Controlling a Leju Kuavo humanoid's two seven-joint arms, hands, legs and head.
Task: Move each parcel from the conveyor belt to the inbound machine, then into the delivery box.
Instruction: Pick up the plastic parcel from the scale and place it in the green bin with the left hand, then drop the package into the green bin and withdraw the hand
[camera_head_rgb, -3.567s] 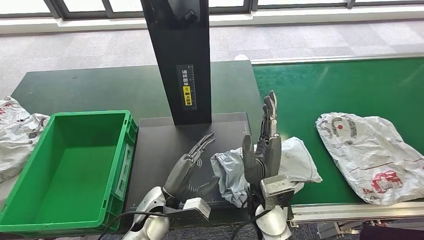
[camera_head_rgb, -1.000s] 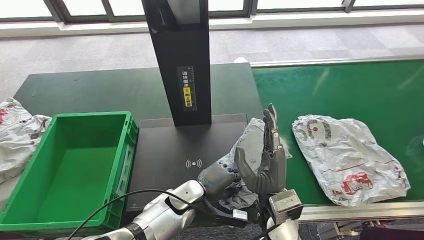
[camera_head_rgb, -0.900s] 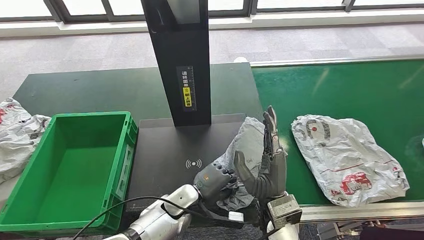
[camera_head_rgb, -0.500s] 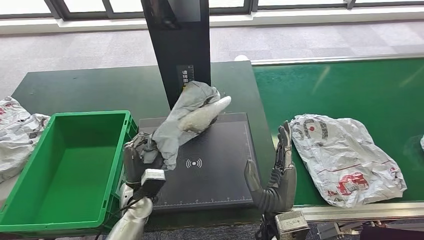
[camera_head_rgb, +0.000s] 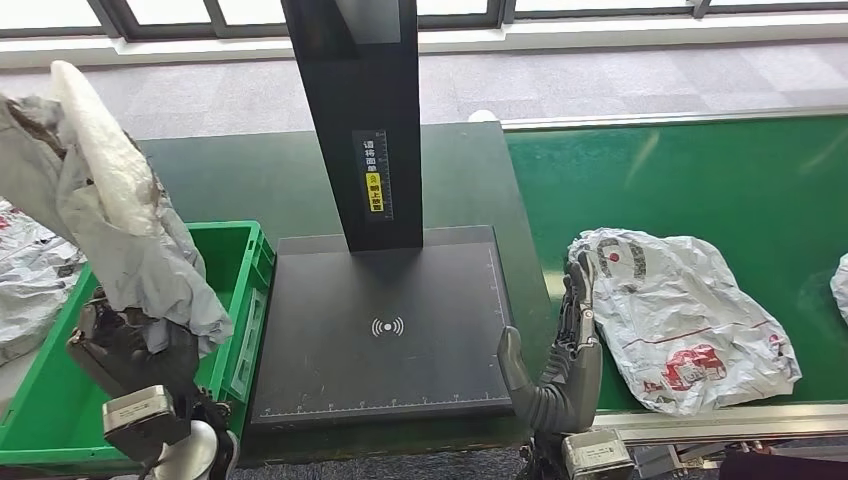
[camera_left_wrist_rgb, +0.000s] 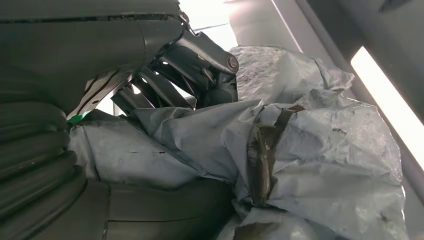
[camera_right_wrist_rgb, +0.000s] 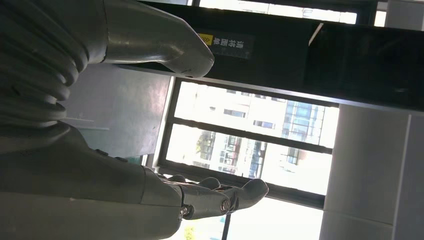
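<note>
Left hand (camera_head_rgb: 130, 345) grips the grey parcel (camera_head_rgb: 120, 230) above the green box's (camera_head_rgb: 235, 300) rim; right hand (camera_head_rgb: 565, 365) spread at the scanner plate's (camera_head_rgb: 385, 330) edge.

Three cameras: one high overview, two close wrist views.

The head view looks forward and down from high on the body, taking in both hands and the scanner post (camera_head_rgb: 360, 110) ahead of them. The left wrist view sits close behind the left hand (camera_left_wrist_rgb: 165, 80), almost against the grey parcel (camera_left_wrist_rgb: 310, 150) in its grip; the same hand (camera_head_rgb: 130, 345) and parcel (camera_head_rgb: 110, 220) appear in the head view. The right wrist view sits close behind the right hand (camera_right_wrist_rgb: 125, 165), facing past the fingers to the post's yellow label (camera_right_wrist_rgb: 227, 41) and windows (camera_right_wrist_rgb: 250, 140); the head view shares that hand (camera_head_rgb: 565, 375) and label (camera_head_rgb: 375, 185).
</note>
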